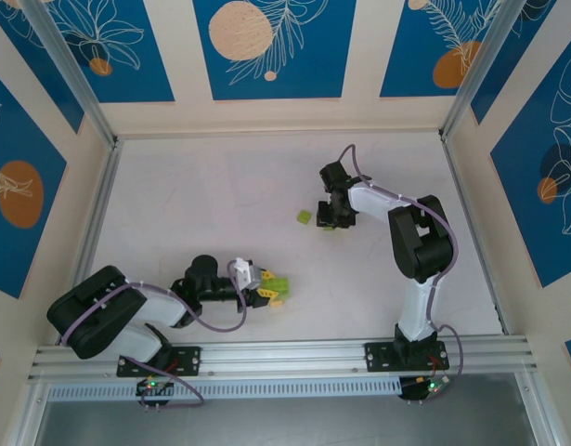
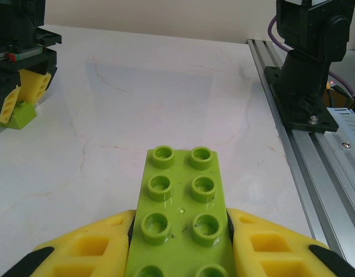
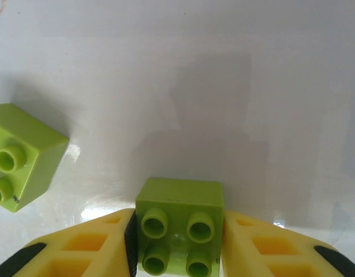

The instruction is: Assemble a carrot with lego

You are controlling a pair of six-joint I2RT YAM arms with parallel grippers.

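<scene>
Left gripper [image 2: 180,245] grips long brick [image 2: 180,196], right gripper [image 3: 178,248] square brick [image 3: 178,213], over white table [image 2: 165,98].

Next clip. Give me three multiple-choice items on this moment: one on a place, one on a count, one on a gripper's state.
1. Where is the loose lime-green square plastic brick?
A. on the table beside the right gripper
B. stacked on an orange brick
C. on the metal rail

2. How many studs show on the held lime-green square plastic brick in the right gripper?
A. two
B. four
C. eight

3. The left gripper is:
A. open above bare table
B. shut on the long lime-green plastic brick
C. shut on an orange brick

Answers: 1 A, it lies flat on the white surface, apart from the gripper. 2 B, two rows of two. 3 B, the brick sits clamped between its jaws.
</scene>
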